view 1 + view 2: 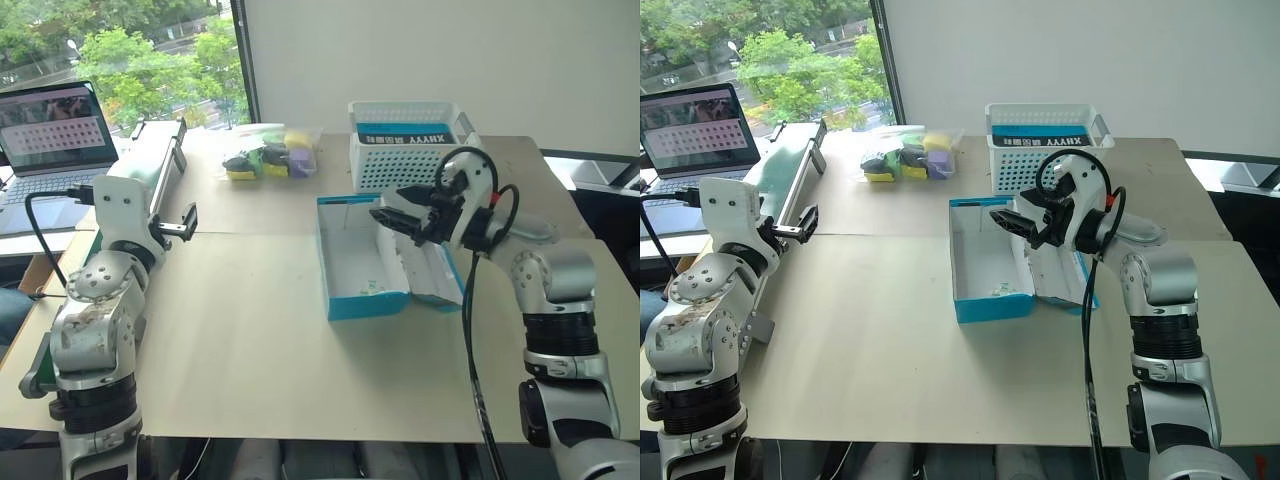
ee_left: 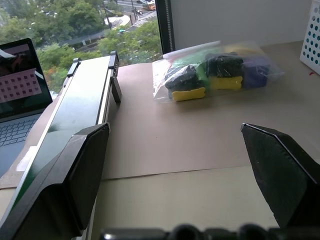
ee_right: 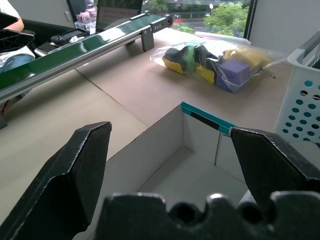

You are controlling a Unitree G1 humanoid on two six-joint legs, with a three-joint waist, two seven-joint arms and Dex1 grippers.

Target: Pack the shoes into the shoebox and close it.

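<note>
right hand (image 1: 392, 218): spread wide, empty, hovering over the box
bright blue cardboard shoebox (image 1: 350, 300): open, white inside, nothing packed, ready for shoes
left hand (image 1: 186, 222): wide open, empty

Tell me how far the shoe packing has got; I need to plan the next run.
Done: the shoebox lies open on the table, its white inside bare of shoes. In hand: nothing; the right gripper hovers open over the box, the left gripper open above the table. Left: getting both shoes in and closing the lid.
</note>
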